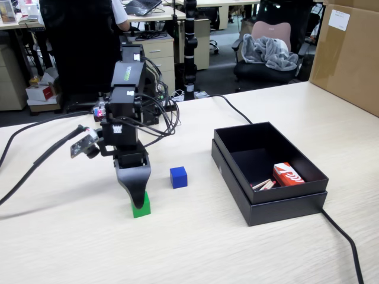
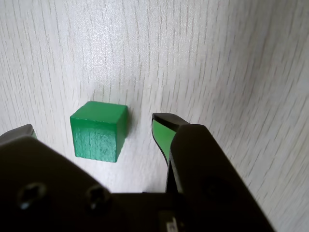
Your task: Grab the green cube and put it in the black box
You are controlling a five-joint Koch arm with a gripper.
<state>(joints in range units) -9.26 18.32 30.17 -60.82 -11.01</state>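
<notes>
The green cube [image 2: 98, 132] rests on the pale wood table, between my open jaws in the wrist view. My gripper [image 2: 94, 128] straddles it without touching: the right finger's green pad [image 2: 163, 137] stands clear of the cube's right side, and the left fingertip [image 2: 21, 131] shows at the left edge. In the fixed view the gripper [image 1: 140, 200] points straight down over the green cube [image 1: 142, 209], hiding its upper part. The black box [image 1: 231, 141] stands open on the table to the right.
A blue cube [image 1: 178, 177] sits just right of the arm, between it and the box. Inside the box lie a red-and-white packet [image 1: 287, 174] and some sticks. A black cable [image 1: 346, 242] runs past the box's near corner. A big brown carton [image 1: 349, 56] stands far right.
</notes>
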